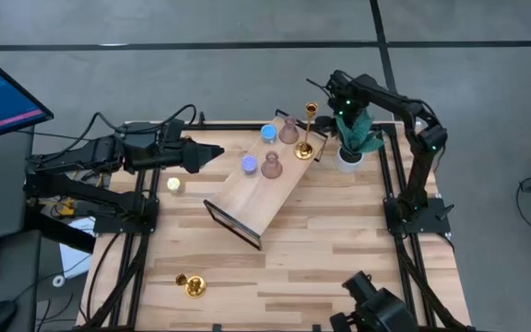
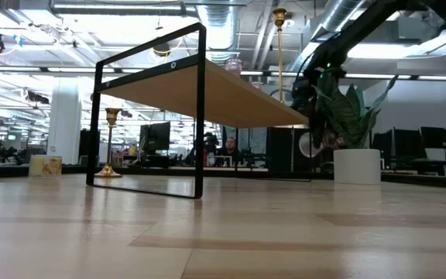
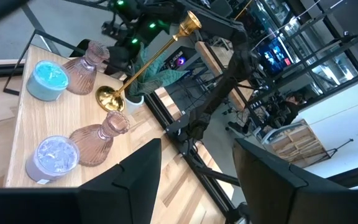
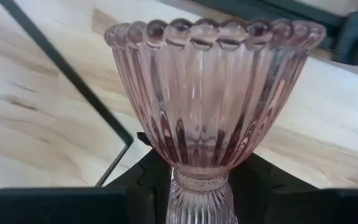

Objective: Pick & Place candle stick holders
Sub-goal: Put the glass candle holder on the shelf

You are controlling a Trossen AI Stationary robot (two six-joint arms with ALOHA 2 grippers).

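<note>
A tilted wooden shelf (image 1: pixel 247 198) on a black frame carries two pink candle stick holders (image 1: pixel 289 131) (image 1: pixel 271 166), a blue one (image 1: pixel 268 132), a violet one (image 1: pixel 249 164) and a tall gold one (image 1: pixel 307 138). On the table stand a yellow one (image 1: pixel 173 184) and another gold one (image 1: pixel 192 286). My right gripper (image 1: pixel 339 112), pointing down between the shelf's far end and the plant, is shut on a third pink holder (image 4: pixel 207 93), which the gripper hides in the high view. At the shelf's left, my left gripper (image 3: pixel 194 180) hangs open and holds nothing. My right gripper pinches the pink holder's narrow neck (image 4: pixel 199 182) between its two fingers (image 4: pixel 148 183), coming from above and pointing down. The flared ribbed body (image 4: pixel 207 93) points sideways from the fingers. It appears clear of the table in the low view.
A green plant in a white pot (image 1: pixel 350 148) stands right beside my right gripper. The shelf's black frame end (image 1: pixel 233 224) faces the table's near side. A black device stands at the table's near right (image 1: pixel 339 258).
</note>
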